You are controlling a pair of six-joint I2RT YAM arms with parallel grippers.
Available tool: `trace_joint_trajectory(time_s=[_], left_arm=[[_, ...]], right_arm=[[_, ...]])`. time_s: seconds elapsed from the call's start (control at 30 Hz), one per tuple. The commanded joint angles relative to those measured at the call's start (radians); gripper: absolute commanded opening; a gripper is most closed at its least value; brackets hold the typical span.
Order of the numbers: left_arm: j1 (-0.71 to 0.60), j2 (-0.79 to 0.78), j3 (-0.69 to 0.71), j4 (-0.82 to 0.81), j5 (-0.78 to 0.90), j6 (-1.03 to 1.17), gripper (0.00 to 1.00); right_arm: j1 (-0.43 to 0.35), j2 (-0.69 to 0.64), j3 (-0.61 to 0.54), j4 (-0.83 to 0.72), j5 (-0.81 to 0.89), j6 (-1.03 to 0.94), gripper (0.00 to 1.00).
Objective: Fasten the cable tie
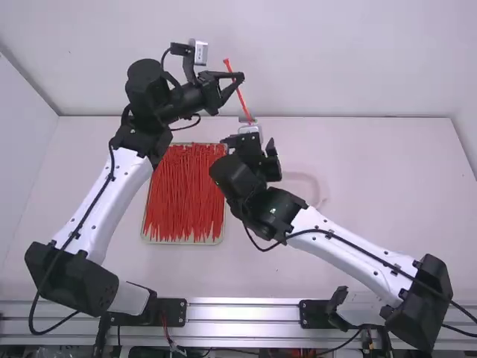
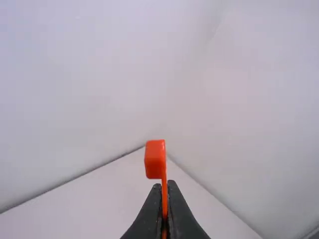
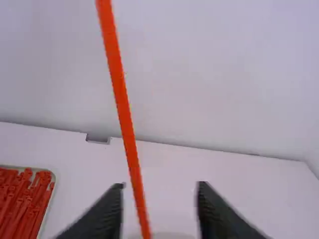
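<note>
We see a shallow tray (image 1: 182, 240) left of centre in the high view, lying flat on the white table (image 1: 373, 164). It is packed with a bundle of spare ties (image 1: 184, 192), all red and laid roughly lengthwise up the picture. One separate cable tie (image 1: 237, 88) is off the table near the top centre, slanting down to the right in front of the back wall (image 1: 335, 52). The left arm climbs from its base at the lower left, passes along the tray's left side, bends near the upper left and points its forearm rightward. There the left gripper (image 1: 232, 80) is clenched on the cable tie's strap, and the left wrist view shows the square head (image 2: 155, 158) standing just past the pinched fingertips. The right arm runs from the lower right up to the middle, its wrist just beside the tray's upper right corner. The right gripper (image 3: 159, 209) is released, fingers spread, and the strap's lower part passes between them, nearer the finger (image 3: 107, 211) at frame left. We cannot tell whether it touches.
</note>
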Motion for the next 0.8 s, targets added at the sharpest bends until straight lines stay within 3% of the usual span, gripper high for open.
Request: trace_joint_trajectory(time_s=[0.0,0.1,0.3,0.6,0.77], left_arm=[[0.021,-0.015,0.02,0.002,-0.021,0.022,0.01],[0.041,-0.015,0.02,-0.001,-0.037,0.021,0.02],[0.075,-0.015,0.02,-0.011,-0.035,0.021,0.01],[0.081,-0.015,0.02,-0.045,-0.035,0.022,0.02],[0.079,-0.015,0.02,-0.053,0.04,0.077,0.02]], right_arm=[[0.003,0.005,0.0,-0.003,-0.085,-0.06,0.77],[0.003,-0.002,0.0,-0.021,-0.139,-0.076,0.98],[0.06,-0.046,0.0,-0.097,-0.162,-0.042,0.99],[0.232,-0.176,0.0,-0.165,-0.143,-0.089,0.99],[0.245,-0.269,0.0,-0.138,-0.187,-0.193,0.99]])
